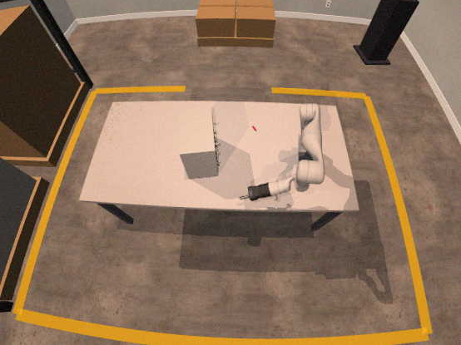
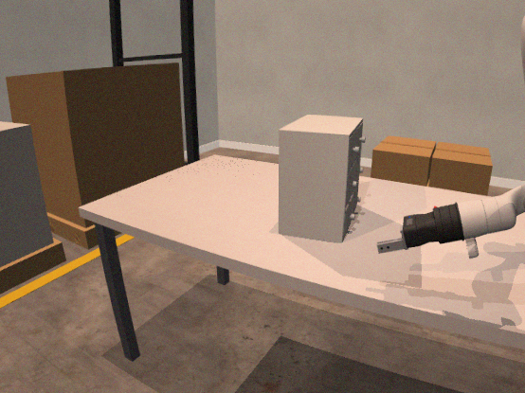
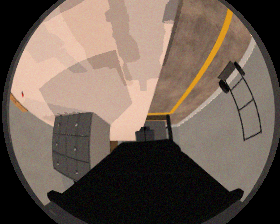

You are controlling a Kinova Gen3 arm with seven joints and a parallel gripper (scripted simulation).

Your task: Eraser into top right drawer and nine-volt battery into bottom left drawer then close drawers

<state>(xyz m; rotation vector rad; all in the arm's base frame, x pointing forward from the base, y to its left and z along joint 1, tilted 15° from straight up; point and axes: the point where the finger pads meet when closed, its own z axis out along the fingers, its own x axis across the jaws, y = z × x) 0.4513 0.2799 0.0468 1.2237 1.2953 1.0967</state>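
The small chest (image 1: 200, 165) (image 2: 310, 181) (image 3: 75, 142) stands upright, its front with two columns and three rows of knobbed drawers facing the arm's side. The drawers look pushed in, as far as the views show. My gripper (image 1: 240, 197) (image 2: 379, 247) (image 3: 145, 132) is shut with nothing between the fingers. It is above the table, in front of the chest and off to the left of its drawers, apart from it. I can make out neither the eraser nor the nine-volt battery in any view.
A small red thing (image 1: 254, 128) (image 3: 22, 94) lies on the table (image 1: 137, 142) (image 2: 213, 195), beyond the gripper and out from the chest's front; I cannot tell what it is. The arm (image 1: 312, 142) stands at the table's right side in the top view. The table's near edge is close to the gripper.
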